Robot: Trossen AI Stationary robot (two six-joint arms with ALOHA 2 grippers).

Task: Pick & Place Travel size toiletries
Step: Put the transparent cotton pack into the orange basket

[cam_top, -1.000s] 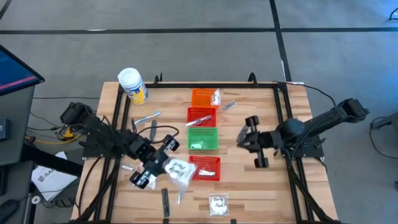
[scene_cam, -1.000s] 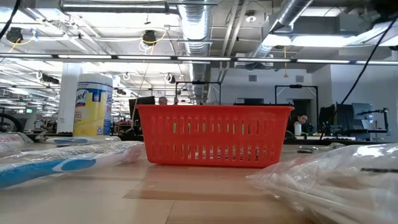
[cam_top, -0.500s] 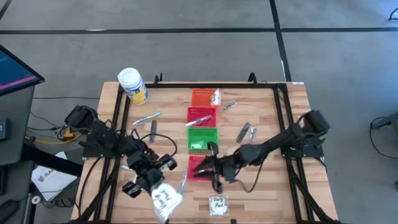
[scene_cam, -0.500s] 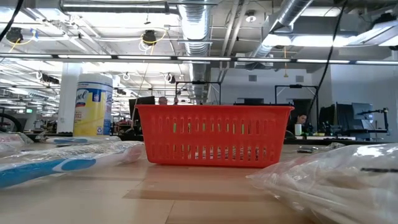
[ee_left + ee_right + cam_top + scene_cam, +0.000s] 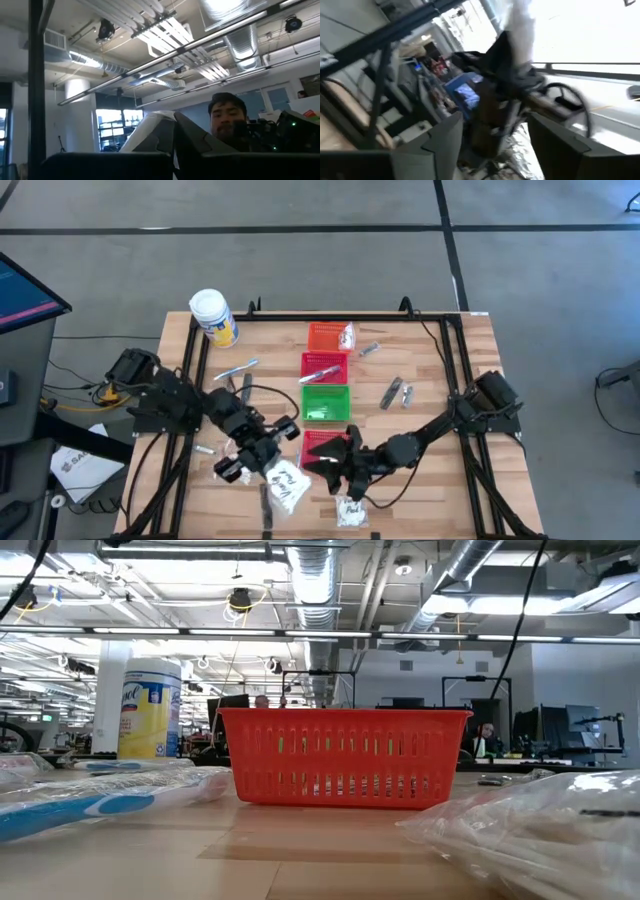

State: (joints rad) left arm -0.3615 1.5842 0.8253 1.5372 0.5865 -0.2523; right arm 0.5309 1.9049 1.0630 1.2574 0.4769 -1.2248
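Sachet (image 5: 286, 479) clamped in left pincer (image 5: 272, 470), right pincer (image 5: 338, 464) spread wide just beside it

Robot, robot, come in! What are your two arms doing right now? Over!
Left end effector shut on clear sachet, near table's front. Right end effector open beside red basket, holding nothing. Another sachet lies just below it.

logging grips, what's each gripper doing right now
left gripper: shut on the clear sachet with dark print.
right gripper: fingers spread open by the red mesh basket, holding nothing.
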